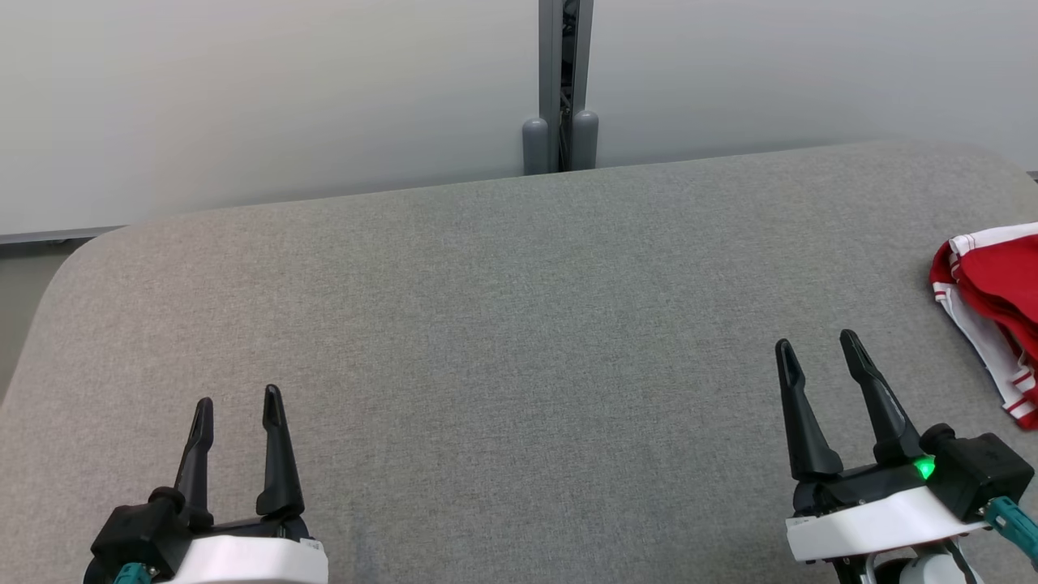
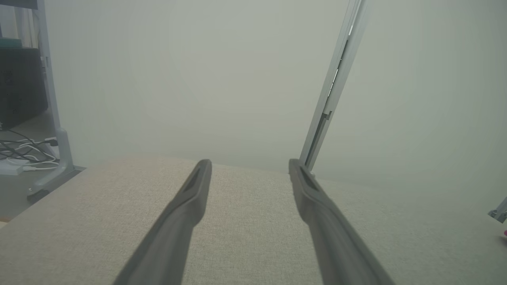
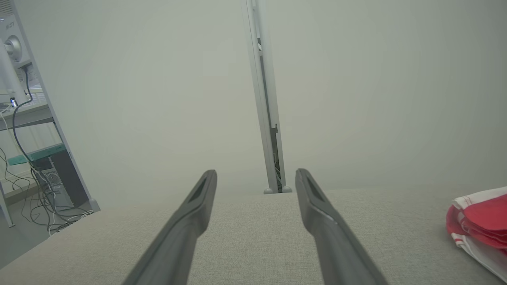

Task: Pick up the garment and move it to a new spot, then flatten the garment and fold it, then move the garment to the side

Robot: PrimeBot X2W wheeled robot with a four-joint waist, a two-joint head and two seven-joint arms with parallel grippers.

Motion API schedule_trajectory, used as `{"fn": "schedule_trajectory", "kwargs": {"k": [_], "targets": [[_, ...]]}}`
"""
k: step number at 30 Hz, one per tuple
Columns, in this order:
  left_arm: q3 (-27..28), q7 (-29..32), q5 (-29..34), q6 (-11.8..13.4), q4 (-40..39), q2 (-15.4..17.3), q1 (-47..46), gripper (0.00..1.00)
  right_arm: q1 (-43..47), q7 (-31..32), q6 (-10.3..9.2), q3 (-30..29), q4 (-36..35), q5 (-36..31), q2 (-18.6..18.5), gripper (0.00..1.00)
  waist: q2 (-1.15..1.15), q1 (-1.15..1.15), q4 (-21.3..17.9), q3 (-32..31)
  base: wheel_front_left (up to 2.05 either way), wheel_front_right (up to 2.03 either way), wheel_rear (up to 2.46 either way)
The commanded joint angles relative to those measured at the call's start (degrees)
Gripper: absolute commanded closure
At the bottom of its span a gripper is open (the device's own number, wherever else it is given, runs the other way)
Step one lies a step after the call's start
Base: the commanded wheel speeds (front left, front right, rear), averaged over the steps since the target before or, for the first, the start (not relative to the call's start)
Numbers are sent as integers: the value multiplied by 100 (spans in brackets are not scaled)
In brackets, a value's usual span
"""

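A red garment [image 1: 996,304] with white striped trim lies folded at the far right edge of the grey fabric table [image 1: 503,308], partly cut off by the picture's edge. In the right wrist view the garment [image 3: 481,223] sits low at the right. My right gripper [image 1: 817,345] stands open near the table's front right, a short way left of the garment and apart from it, with nothing between its fingers. At the front left my left gripper [image 1: 239,403] is open too, holding nothing. Its fingers [image 2: 190,206] point across bare fabric toward the wall.
A pale wall panel with a grey vertical post [image 1: 561,89] runs behind the table's far edge. Left of the table, cables [image 2: 20,152] and a desk with computer gear [image 3: 23,118] stand on the floor. The table's corners are rounded.
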Motion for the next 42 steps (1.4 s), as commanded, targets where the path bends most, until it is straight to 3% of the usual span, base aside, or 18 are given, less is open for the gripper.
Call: {"fn": "schedule_trajectory", "kwargs": {"k": [1,12,38,39,42], "targets": [[37,-4,-22,-23,-2,21,65,0,56,-24,0,7,17,9,-19,0,0,0,9,1,0,0,0],[42,-4,-97,-216,-53,22,77,0,46,-24,0,-39,41,-22,-18,0,0,0,11,-21,0,0,0],[105,-4,-274,-293,-66,21,31,0,21,-24,0,-92,93,-42,-18,0,0,0,-34,-51,0,0,0],[89,1,-258,-269,-67,0,53,100,-1,0,0,-60,66,-36,0,100,0,0,-35,-51,0,0,0],[66,5,-279,-273,72,-26,126,100,49,16,0,-36,201,-14,31,100,0,0,-33,-52,0,0,0]]}}
